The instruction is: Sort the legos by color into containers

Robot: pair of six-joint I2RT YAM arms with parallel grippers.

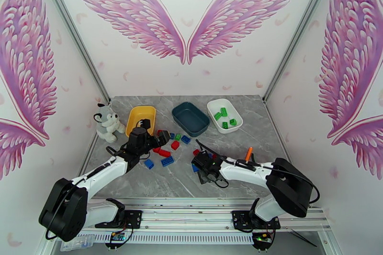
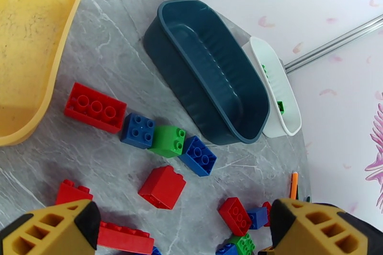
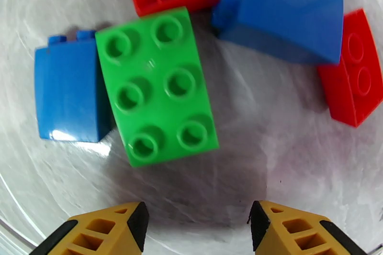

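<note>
We are looking at a grey marble-patterned bench [image 1: 182, 182], and we are taking the dark teal-blue shallow plastic tray [image 1: 190, 119] at its far middle as our landmark. The yellow shallow plastic tray [image 1: 135, 116] is lying to the left of the teal tray, apart from it. The white shallow plastic tray [image 1: 213, 106] is sitting just to the teal tray's right and is carrying several small green studded plastic bricks [image 1: 223, 113]. A grey-white plush husky [image 1: 107, 123] is sitting further left of the teal tray, beyond the yellow one.

The left end effector [image 2: 186, 222] is hovering at the near left of the teal tray, its fingers spread wide with nothing between them. The right end effector [image 3: 198, 225] is hanging on the near side of the teal tray, fingers parted over bare bench, gripping nothing.

Loose red, blue and green bricks [image 1: 167, 149] are lying scattered on the bench on the near side of the teal tray. Among them a green six-stud brick [image 3: 158, 83] is lying just ahead of the right fingertips, touching a blue brick [image 3: 69, 91].
</note>
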